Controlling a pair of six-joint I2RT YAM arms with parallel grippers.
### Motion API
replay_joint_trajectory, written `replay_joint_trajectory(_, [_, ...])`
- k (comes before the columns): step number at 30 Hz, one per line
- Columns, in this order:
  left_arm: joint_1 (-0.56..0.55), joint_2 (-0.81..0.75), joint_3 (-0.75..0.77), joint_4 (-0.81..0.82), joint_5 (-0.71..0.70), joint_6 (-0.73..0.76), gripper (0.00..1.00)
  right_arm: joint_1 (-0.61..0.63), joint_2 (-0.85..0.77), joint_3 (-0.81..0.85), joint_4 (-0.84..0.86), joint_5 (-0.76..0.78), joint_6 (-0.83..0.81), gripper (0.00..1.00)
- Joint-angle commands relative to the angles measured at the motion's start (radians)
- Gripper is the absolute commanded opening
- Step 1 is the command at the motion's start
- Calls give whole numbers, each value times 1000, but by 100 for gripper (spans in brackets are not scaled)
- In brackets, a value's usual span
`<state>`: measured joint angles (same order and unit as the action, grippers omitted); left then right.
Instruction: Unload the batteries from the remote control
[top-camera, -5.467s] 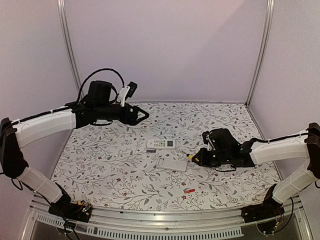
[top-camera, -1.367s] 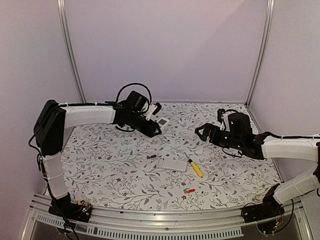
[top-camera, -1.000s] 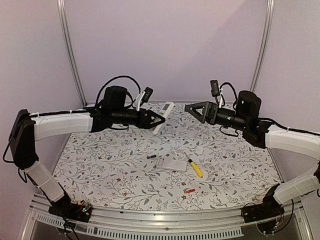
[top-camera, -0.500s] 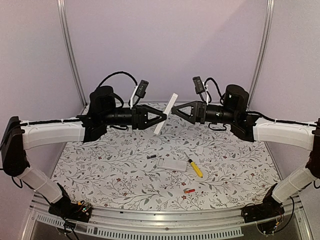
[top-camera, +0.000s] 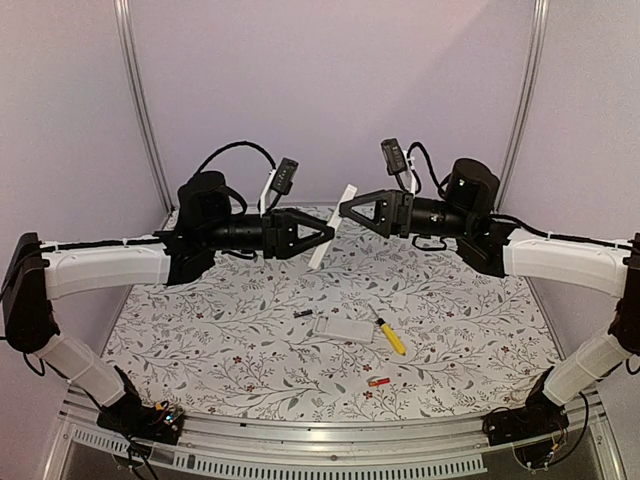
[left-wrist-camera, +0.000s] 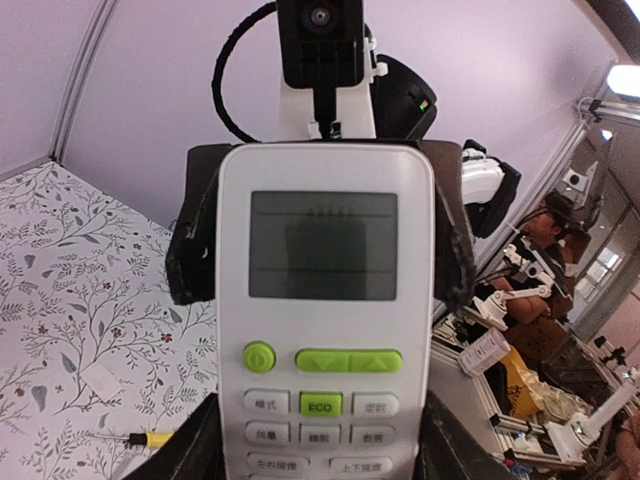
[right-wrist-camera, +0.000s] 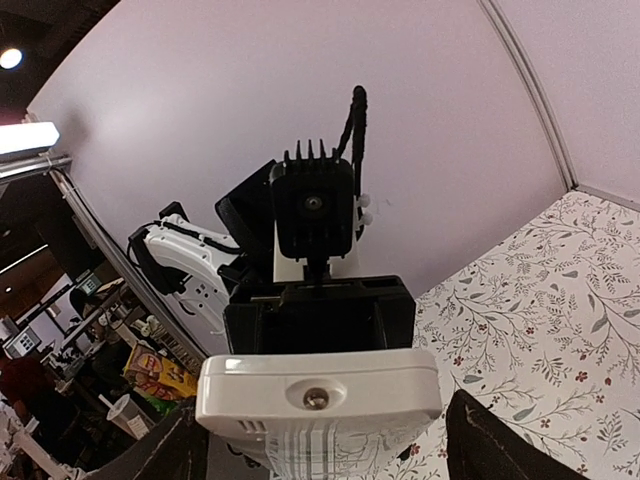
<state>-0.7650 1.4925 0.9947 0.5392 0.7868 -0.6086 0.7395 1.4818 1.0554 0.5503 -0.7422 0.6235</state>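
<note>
My left gripper (top-camera: 325, 236) is shut on the lower part of the white remote control (top-camera: 333, 225) and holds it tilted in the air above the back of the table. In the left wrist view its screen and green buttons face the camera (left-wrist-camera: 324, 300). My right gripper (top-camera: 345, 208) is open, and its fingers closely flank the remote's top end (right-wrist-camera: 318, 395), with a thin gap showing on the right. One red-orange battery (top-camera: 378, 382) lies near the table's front. A dark battery (top-camera: 303, 314) lies at mid-table.
A flat white rectangular piece (top-camera: 343, 329) lies mid-table on the flowered cloth. Just right of it is a yellow-handled screwdriver (top-camera: 390, 335), which also shows in the left wrist view (left-wrist-camera: 130, 438). Purple walls enclose the back and sides.
The left arm lifted the remote off the table and has held it still for the last half second. The right gripper moved left onto the remote's top end and its jaws are now closing.
</note>
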Motion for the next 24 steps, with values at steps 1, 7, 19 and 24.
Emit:
replay_joint_trajectory(1, [-11,6,11,46,22,-7,30,6,21,25,55,-27,24,78])
replay_joint_trajectory(7, [-12,19,19,48,32,-9,29,6,44,19,113,-35,68,63])
replay_joint_trajectory(19, [1,25,17,-10,-15,-25,67,6,23,-25,154,24,73,42])
replay_joint_trajectory(24, [53,13,1,-46,-7,-52,86,-10,18,-42,151,10,62,39])
